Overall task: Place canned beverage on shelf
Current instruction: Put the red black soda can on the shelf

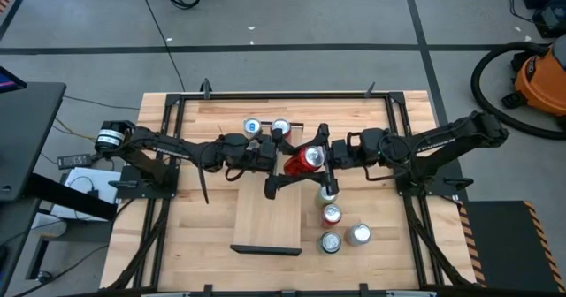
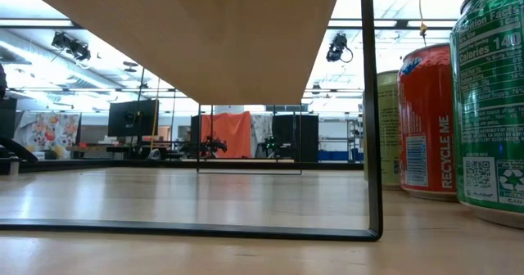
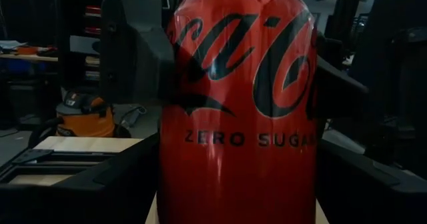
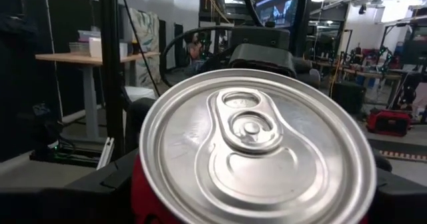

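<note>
Red can point(image 1: 306, 161) tilted, clamped in right pincer point(image 1: 320, 162); left pincer point(image 1: 281, 156) apart, flanking it, above shelf point(image 1: 268, 214).

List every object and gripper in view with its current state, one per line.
Red Coke Zero can: tilted, lifted between both grippers.
Right gripper: shut on the can.
Left gripper: open beside the can.
Shelf: two cans at the back.
Cans beside shelf: upright.
Two back cans: upright.
</note>
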Robot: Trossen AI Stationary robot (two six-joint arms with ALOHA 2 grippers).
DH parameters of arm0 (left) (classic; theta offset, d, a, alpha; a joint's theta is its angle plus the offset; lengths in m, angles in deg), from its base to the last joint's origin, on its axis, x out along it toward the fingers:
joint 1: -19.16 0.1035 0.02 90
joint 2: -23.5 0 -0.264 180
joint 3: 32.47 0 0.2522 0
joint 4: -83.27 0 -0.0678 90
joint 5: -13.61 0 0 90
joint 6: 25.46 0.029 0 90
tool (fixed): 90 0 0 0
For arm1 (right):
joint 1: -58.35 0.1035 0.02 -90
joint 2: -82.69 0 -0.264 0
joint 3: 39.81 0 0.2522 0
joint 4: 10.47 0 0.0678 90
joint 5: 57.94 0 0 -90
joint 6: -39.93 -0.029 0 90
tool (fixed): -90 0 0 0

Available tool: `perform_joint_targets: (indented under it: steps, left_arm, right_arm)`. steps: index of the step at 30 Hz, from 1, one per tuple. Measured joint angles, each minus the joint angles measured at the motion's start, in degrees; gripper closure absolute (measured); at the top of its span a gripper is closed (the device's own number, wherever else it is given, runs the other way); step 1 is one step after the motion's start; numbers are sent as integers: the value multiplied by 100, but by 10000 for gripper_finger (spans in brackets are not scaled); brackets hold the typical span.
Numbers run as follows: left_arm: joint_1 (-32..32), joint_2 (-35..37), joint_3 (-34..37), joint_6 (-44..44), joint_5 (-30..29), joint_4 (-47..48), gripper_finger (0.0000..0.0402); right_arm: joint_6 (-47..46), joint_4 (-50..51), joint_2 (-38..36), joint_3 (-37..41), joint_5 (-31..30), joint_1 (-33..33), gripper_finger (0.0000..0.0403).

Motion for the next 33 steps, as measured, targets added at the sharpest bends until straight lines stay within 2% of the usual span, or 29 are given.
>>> perform_joint_targets:
  steps: [14,21,24,33]
  left_arm:
    - [4,9,-9,212,-60,797,53]
    - [4,20,-2,249,-73,1236,18]
    - [24,120,0,247,-92,1522,4]
    - [-36,716,0,238,-366,2922,5]
  right_arm:
    - [-142,385,162,9,15,-6,88]
    - [-313,345,327,7,36,-35,88]
    - [-327,338,369,7,35,-35,88]
    - [-342,349,361,7,45,-70,88]
